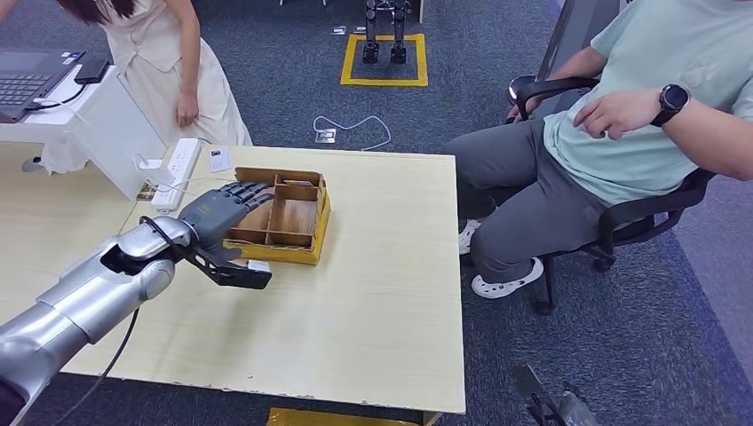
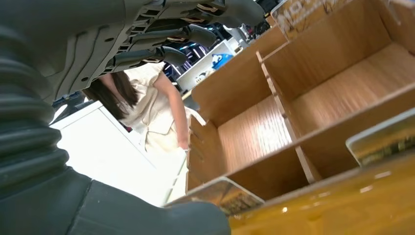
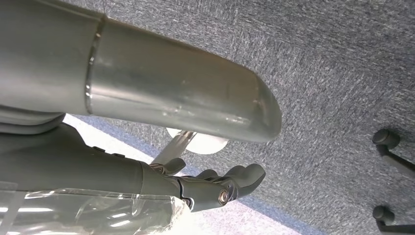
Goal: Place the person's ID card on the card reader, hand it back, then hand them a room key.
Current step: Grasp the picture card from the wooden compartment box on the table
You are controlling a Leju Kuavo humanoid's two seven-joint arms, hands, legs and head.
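A wooden divided box (image 1: 293, 217) with a yellow front stands mid-table. My left hand (image 1: 217, 213) hovers over its near left corner, fingers (image 2: 161, 36) spread above the compartments and the thumb (image 2: 161, 220) low at the front wall. A card (image 2: 222, 193) stands in the front slot right by the thumb; whether they touch is unclear. A pale part of the wrist camera mount peeks out beside the hand. A second card (image 2: 384, 139) sits further along the same slot. My right hand (image 3: 220, 183) hangs over the carpet, holding nothing. A small white labelled device (image 1: 218, 160) lies behind the box.
A white power strip (image 1: 178, 169) and its cable lie left of the box, beside a white stand with a laptop (image 1: 27, 80). A person in a cream dress (image 1: 169, 62) stands behind the table. Another person (image 1: 639, 115) sits in a chair to the right.
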